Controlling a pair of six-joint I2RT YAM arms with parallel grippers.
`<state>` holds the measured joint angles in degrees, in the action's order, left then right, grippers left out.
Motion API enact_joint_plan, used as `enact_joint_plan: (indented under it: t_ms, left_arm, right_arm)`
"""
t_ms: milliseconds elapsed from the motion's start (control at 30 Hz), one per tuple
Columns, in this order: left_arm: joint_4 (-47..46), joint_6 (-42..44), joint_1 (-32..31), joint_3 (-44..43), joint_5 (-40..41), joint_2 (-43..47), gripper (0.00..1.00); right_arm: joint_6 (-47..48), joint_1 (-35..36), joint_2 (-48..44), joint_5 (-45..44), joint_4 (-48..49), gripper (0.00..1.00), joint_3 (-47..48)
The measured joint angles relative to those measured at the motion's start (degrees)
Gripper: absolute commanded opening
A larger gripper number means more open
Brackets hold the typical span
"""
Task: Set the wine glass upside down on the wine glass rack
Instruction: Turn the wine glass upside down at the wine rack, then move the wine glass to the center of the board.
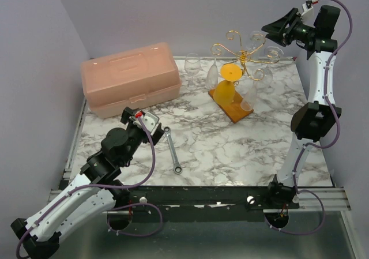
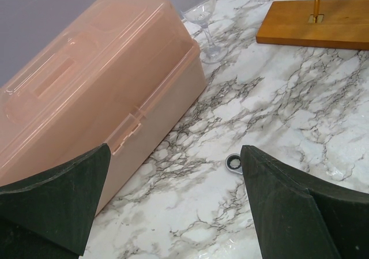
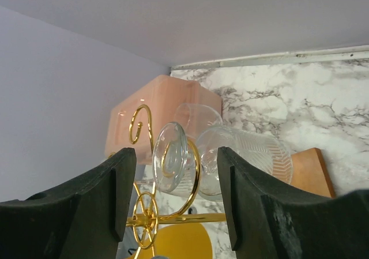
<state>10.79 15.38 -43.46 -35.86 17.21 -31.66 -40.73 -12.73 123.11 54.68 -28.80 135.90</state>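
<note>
The wine glass rack (image 1: 241,56) is a gold wire stand on an orange-brown base (image 1: 233,106) at the back of the marble table. A ribbed wine glass (image 3: 253,152) hangs upside down from one curled arm (image 3: 193,181), its round foot (image 3: 170,158) caught in the curl. My right gripper (image 3: 176,172) is open; its fingers stand on either side of that foot without touching it. From above, the right gripper (image 1: 275,34) is high at the rack's right side. My left gripper (image 2: 176,178) is open and empty, well above the table (image 2: 190,213) beside the box.
A pink plastic box (image 1: 130,86) stands at the back left. An upright wine glass (image 1: 192,66) stands between it and the rack, and four more glasses (image 1: 212,71) hang on the rack. A wrench (image 1: 172,149) lies mid-table, its ring end (image 2: 233,164) by my left finger.
</note>
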Motion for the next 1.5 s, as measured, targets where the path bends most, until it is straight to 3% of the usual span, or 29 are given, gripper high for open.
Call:
enact_joint_plan:
  t_ms: [400,700,1067,1500]
  left_arm:
    - [0.04,-0.52,0.02,0.00,-1.22,0.26,0.99]
    - [0.09,-2.75,1.42,-0.04,-4.22,0.52,0.99]
    - [1.38,-10.08,5.90,-4.11,-11.08,0.46,0.98]
    - [1.36,-25.27,6.71,-7.15,-19.21,-0.87,0.98]
  right_arm:
    - [5.51,-0.04,-2.91,-2.56,-2.91,0.66,0.85]
    - [11.50,-2.36,-10.64,-7.23,-4.81,0.67,-2.14]
    - [17.62,-8.48,-24.92,-8.31,-6.49,0.67,-12.70]
    - [32.09,-14.51,-43.69,-8.15,-17.73,0.68,-30.32]
